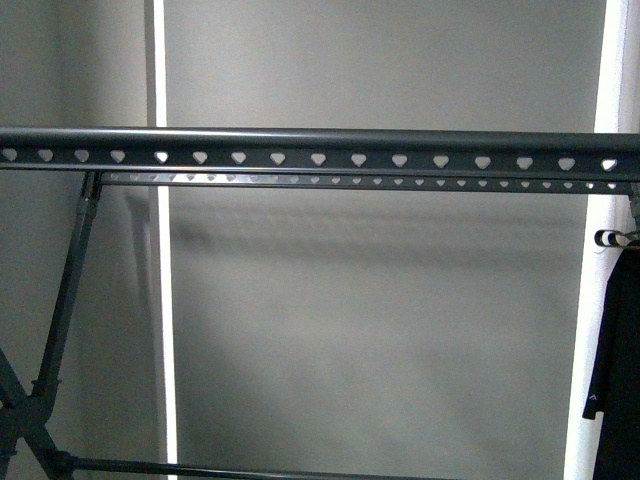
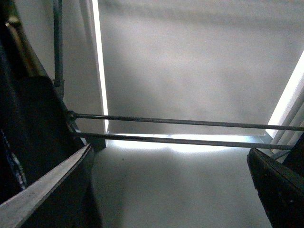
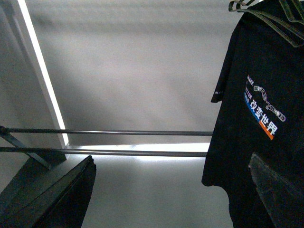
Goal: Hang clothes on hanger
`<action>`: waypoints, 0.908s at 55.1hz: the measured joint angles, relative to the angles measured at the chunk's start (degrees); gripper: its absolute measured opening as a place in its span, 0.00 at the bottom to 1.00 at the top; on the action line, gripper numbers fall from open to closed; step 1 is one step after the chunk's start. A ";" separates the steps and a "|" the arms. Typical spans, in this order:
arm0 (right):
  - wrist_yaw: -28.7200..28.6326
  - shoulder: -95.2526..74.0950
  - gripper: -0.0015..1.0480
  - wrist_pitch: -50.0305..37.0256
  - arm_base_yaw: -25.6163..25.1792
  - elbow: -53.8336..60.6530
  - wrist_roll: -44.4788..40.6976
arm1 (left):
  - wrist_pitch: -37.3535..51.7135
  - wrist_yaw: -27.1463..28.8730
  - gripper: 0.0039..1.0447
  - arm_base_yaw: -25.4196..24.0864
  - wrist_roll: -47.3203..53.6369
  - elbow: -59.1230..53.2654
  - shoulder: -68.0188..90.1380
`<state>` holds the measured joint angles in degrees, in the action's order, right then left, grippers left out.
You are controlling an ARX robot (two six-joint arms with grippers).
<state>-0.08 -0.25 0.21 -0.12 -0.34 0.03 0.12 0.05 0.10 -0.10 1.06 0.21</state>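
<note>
Black printed T-shirt on a wire hanger, hanging close by the right gripper, spread with nothing between; left gripper likewise spread, empty; heart-punched rack rail above; likely trouble: a finger catching the hem, dragging the shirt off its hanger.

Front camera sits close, facing the hanger rail dead level at twelve o'clock. Both wrist cameras peer in low, sharing its two lower bars.

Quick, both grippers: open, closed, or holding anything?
Left gripper: open, holding nothing.
Right gripper: open, holding nothing; the black short-sleeved T-shirt with white and blue print hangs close by, not gripped.
</note>
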 joint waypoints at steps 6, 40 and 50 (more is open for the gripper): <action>0.00 0.00 0.93 0.00 0.00 0.00 0.00 | 0.00 0.00 0.94 0.00 0.00 0.00 0.00; 0.00 0.00 0.93 0.00 0.00 0.00 0.00 | 0.00 0.00 0.94 0.00 0.02 0.00 0.00; 0.00 0.00 0.93 0.00 0.00 0.00 0.00 | 0.00 0.00 0.94 0.00 0.02 0.00 0.00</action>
<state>-0.08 -0.25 0.21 -0.12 -0.34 0.03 0.12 0.05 0.10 -0.08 1.06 0.21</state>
